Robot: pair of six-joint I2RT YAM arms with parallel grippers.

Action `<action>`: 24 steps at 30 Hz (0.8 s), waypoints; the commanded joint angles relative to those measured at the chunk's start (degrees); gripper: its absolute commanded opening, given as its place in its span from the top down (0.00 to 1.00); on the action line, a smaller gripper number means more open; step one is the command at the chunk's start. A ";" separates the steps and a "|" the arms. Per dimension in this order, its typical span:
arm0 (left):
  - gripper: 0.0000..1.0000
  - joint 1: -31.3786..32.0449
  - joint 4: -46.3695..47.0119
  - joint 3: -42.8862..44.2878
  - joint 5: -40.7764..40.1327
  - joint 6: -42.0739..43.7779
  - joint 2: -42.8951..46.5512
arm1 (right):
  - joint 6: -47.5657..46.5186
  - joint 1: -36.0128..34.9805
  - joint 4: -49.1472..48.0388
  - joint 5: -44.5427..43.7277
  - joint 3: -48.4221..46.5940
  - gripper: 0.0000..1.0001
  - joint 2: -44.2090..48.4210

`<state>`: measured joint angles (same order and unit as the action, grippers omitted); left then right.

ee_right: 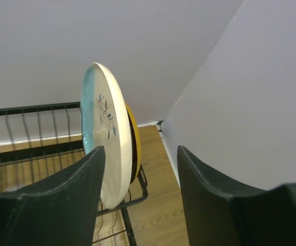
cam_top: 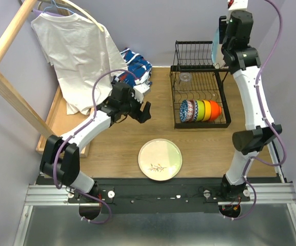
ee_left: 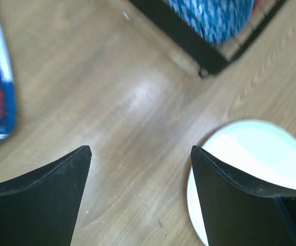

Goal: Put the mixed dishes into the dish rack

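Wooden worktop carries the lot. At 10 o'clock a white T-shirt hangs off a timber frame. Black wire dish rack sits at approx 1 o'clock. R arm stands tall by the rack's far right corner. L arm lies low, coming in from 8 o'clock toward centre.

Folded blue/red/white cloth is at 12 o'clock. Cream plate w/ a twig sprig lies flat on the worktop at 6 o'clock, outside the rack.

L jaws are wide apart w/ nothing btwn them, over bare wood. Seen from the wrist, that plate is at their 4 o'clock, its rim partly hidden behind one finger.

R jaws are parted too, gripping nothing. A pale blue/cream plate stands on edge in the rack at their 10 o'clock, just behind one finger. A yellow-brown plate stands close behind it.

In the rack's lower tier five bowls stand on edge in a row: blue patterned bowl, red patterned bowl, green bowl, yellow bowl, orange bowl. A clear glass cup sits at their 11 o'clock, inside the rack.
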<state>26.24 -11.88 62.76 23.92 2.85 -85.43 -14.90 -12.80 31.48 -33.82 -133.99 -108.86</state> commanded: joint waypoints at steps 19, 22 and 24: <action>0.21 7.15 -16.32 0.86 10.19 18.33 -19.32 | 1.71 -0.83 2.97 62.21 63.92 0.07 35.82; 0.28 9.00 -18.61 2.98 8.26 18.68 -22.05 | 1.62 -0.74 2.44 62.65 66.57 0.13 34.95; 0.37 9.62 -20.98 4.99 8.16 19.38 -23.72 | 1.54 -0.83 2.18 63.35 67.19 0.16 34.24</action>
<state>33.56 -27.49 65.06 34.85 20.14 -104.55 -13.78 -13.54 34.35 25.10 -69.45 -74.67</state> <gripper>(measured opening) 0.716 0.879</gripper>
